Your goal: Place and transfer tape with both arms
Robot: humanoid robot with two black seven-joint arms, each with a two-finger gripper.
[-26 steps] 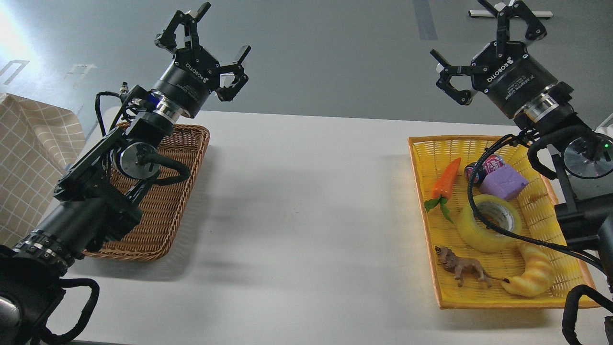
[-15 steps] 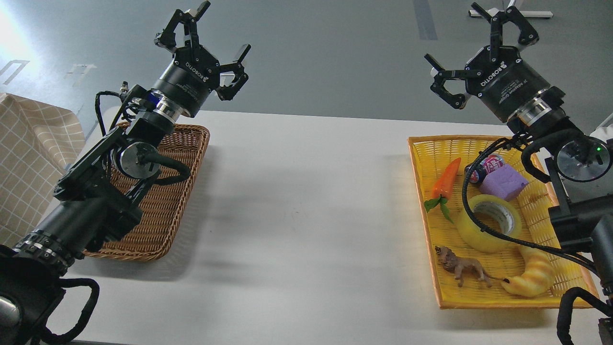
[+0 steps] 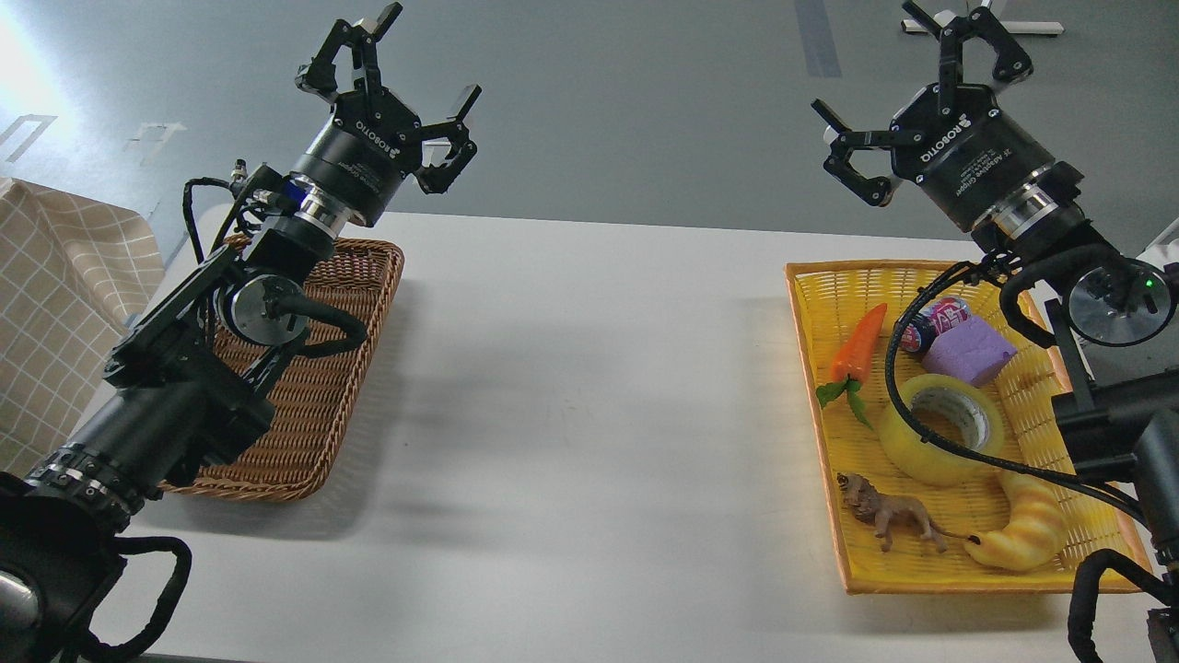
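Note:
The tape [image 3: 939,428], a wide translucent yellow roll with a grey-white core, lies flat in the yellow basket [image 3: 829,285] at the right. A black cable of my right arm crosses over it. My right gripper [image 3: 912,87] is open and empty, raised high beyond the basket's far edge. My left gripper [image 3: 391,87] is open and empty, raised above the far end of the brown wicker basket [image 3: 313,433] at the left.
The yellow basket also holds a toy carrot [image 3: 857,345], a small can [image 3: 930,322], a purple block [image 3: 972,354], a toy lion [image 3: 889,516] and a croissant toy [image 3: 1027,529]. A checked cloth [image 3: 55,304] lies at far left. White table [image 3: 589,414] between baskets.

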